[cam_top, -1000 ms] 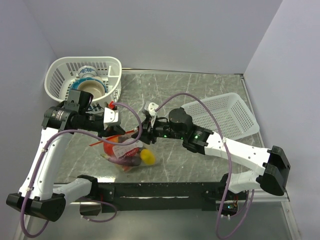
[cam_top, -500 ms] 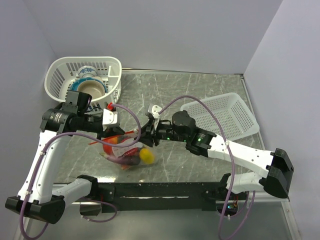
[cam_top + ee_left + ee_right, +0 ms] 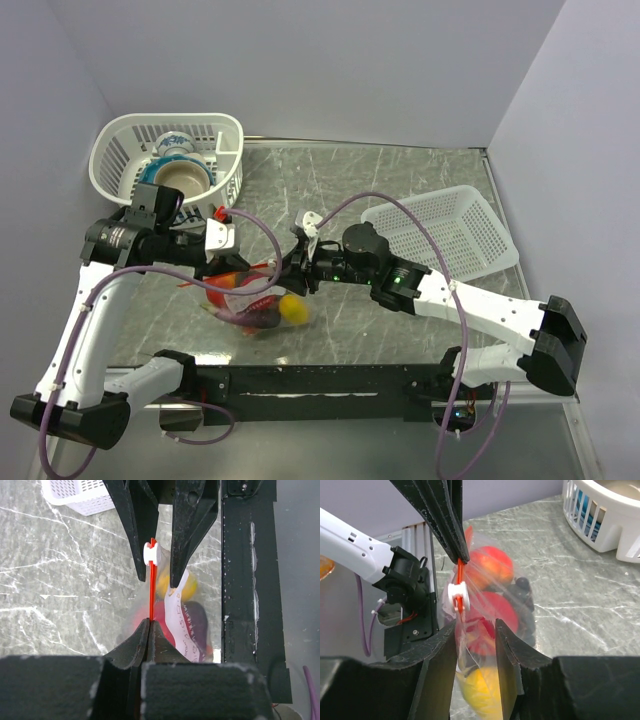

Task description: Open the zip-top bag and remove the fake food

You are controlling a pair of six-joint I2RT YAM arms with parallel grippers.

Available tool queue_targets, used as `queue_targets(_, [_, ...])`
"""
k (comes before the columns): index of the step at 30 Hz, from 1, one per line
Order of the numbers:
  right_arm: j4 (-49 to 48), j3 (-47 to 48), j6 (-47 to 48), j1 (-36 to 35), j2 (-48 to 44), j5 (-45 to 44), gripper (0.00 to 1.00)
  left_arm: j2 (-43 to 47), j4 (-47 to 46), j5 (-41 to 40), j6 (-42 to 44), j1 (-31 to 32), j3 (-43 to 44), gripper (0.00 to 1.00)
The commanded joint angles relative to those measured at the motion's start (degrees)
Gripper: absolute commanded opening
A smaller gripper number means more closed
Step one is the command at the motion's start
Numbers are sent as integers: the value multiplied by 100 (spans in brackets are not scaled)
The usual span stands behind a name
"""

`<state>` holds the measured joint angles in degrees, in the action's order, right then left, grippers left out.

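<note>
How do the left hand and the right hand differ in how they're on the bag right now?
The left hand is pinched shut on the orange-red zip strip. The right hand is open, its fingers straddling the white slider. In the top view, the left hand reaches in from the bag's left and the right hand from its right. Both are at the mouth of the zip-top bag, which holds the fake food.

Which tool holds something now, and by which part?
The left tool pinches the zip-top bag by its orange-red zip strip; the right tool is open around the white slider.
</note>
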<state>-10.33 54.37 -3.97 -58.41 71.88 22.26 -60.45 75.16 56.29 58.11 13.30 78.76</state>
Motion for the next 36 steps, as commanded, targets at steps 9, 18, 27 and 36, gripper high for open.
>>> queue_targets(9, [-84,294,-34,-30,72,173,7,156,-413,418,-229,-12,-115,1])
queue_targets(18, [66,399,-43,-39,90,287,4,51,-879,1383,-659,-12,-107,62])
queue_targets(27, [119,522,-60,-39,133,446,5,-327,-1530,2070,-1284,-3,-300,67])
queue_targets(36, [259,706,19,-47,160,490,6,-968,-645,2070,-916,217,77,60])
